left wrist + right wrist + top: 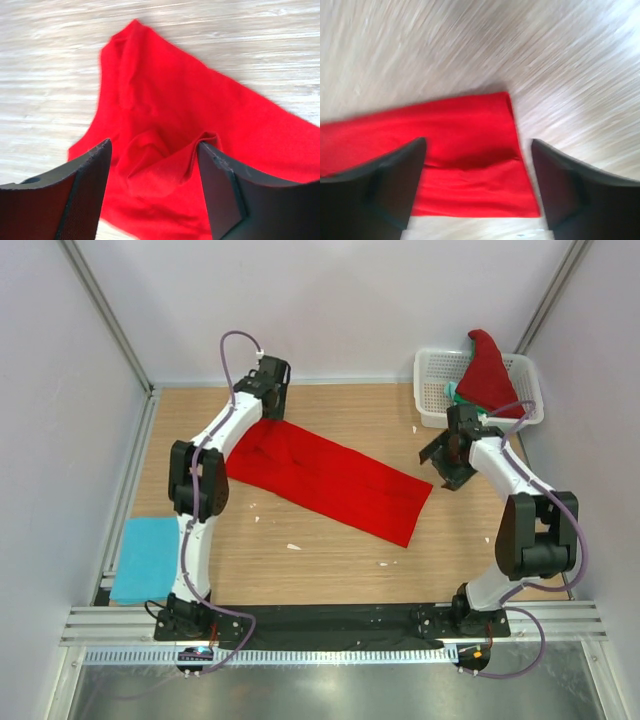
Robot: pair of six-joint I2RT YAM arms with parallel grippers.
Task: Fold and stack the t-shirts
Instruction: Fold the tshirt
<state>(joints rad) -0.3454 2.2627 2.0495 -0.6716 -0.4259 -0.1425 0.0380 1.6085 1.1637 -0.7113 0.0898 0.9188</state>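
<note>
Top view: a light blue t-shirt (pixel 147 558) lies folded at the left edge of the table (pixel 330 560). A red t-shirt (pixel 325 480) lies mid-table as a long, half-folded strip, while a second red t-shirt (pixel 488 375) and a teal-green t-shirt (pixel 455 392) sit in the basket (pixel 432 400). Left wrist: my left gripper (pixel 155 167) is spread and empty over the strip's bunched end. Right wrist: my right gripper (pixel 477 170) is likewise spread and empty over the squared end; I judge the task under half done.

Top external: high at the near side, looking down over the whole table (pixel 330 565). Wrist cameras: close, facing downward; left covers the far-left end of the red shirt (pixel 330 480), right its near-right end
</note>
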